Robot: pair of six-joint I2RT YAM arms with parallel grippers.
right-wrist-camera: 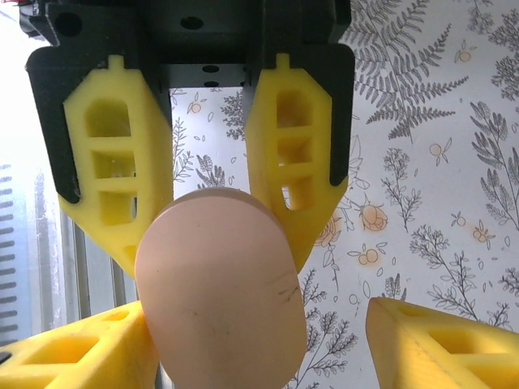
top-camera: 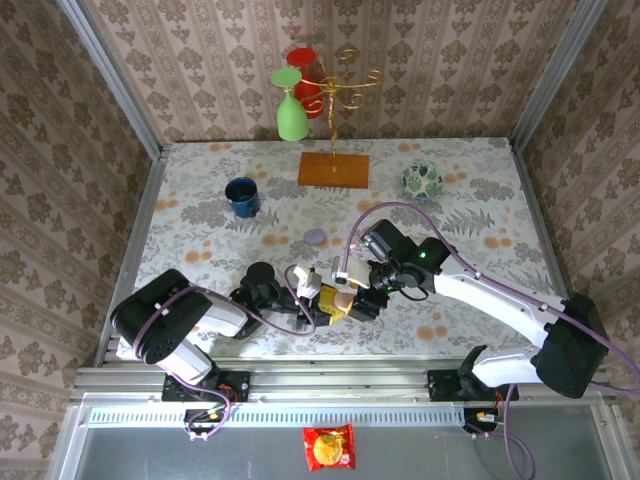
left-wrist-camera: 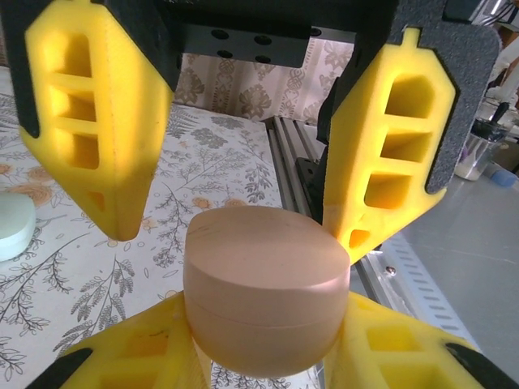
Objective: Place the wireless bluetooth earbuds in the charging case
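Both jaws of the left gripper [right-wrist-camera: 217, 258] clamp the peach charging case [left-wrist-camera: 268, 292] at its flanks, held above the bench [top-camera: 200, 190] at lower centre of the top view. The right gripper [left-wrist-camera: 238, 235] faces it with jaws apart, one clear of the shell. The case looks light, rigid and slick, so grip across its widest band. The left wrist view shows its seam shut; the top view adds a lilac piece [top-camera: 315, 237] beyond. Whether earbuds sit inside, I cannot tell.

The pale pink egg-shaped matte case [right-wrist-camera: 217, 292] hides the tips of my left fingers [right-wrist-camera: 298, 154]; its base is cropped at 6 o'clock.
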